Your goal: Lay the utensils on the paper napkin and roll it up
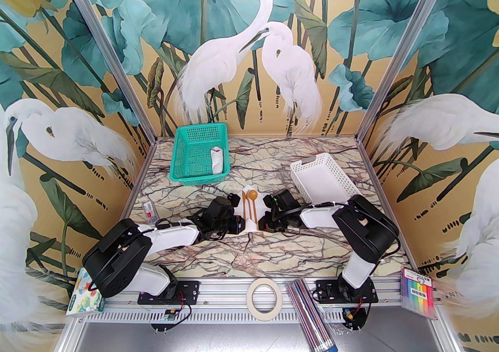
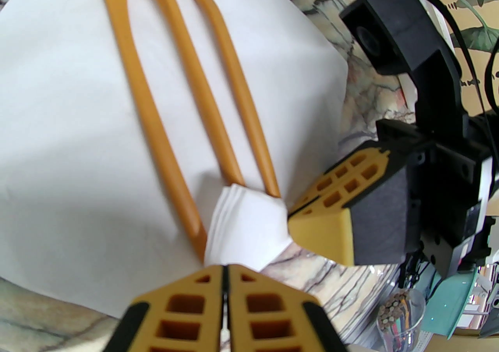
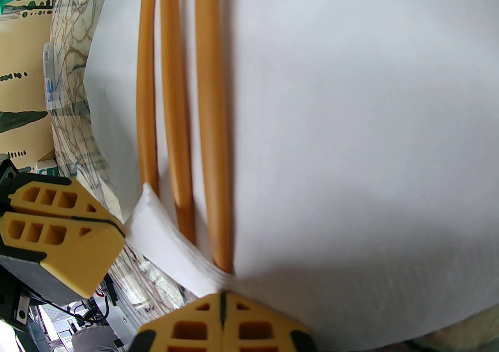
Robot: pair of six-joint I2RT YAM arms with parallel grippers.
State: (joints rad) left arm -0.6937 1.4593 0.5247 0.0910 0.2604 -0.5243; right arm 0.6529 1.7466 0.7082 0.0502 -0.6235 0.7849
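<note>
Evidently the loading part is done: the 3 utensils lie side by side on the paper napkin point(image 2: 58, 108) at the middle of the table point(image 1: 249, 257), with the knife point(image 2: 144, 108) on the left, the fork point(image 2: 187, 69) in the middle and the spoon point(image 2: 230, 62) on the right, heads pointing away from the arm bases. They sit parallel and close together, which I judge keeps them as 1 bundle once the sheet starts to turn around them.

The napkin's near corner is folded up over the handle ends of the fork and spoon as a small layered flap, while the knife's end lies bare just beside it. That flap looks like the start of the roll.

Both arms reach forward and inward, forearms low over the marble, wrists bent down so the 2 claws face each other across the near end of the napkin. The left gripper point(image 2: 225, 276) has its jaws pressed together, tips right at the flap's near edge. The right gripper point(image 2: 300, 212) is likewise closed, its tip touching the flap's right corner. Whether either pinches paper between its pads I cannot tell.
</note>
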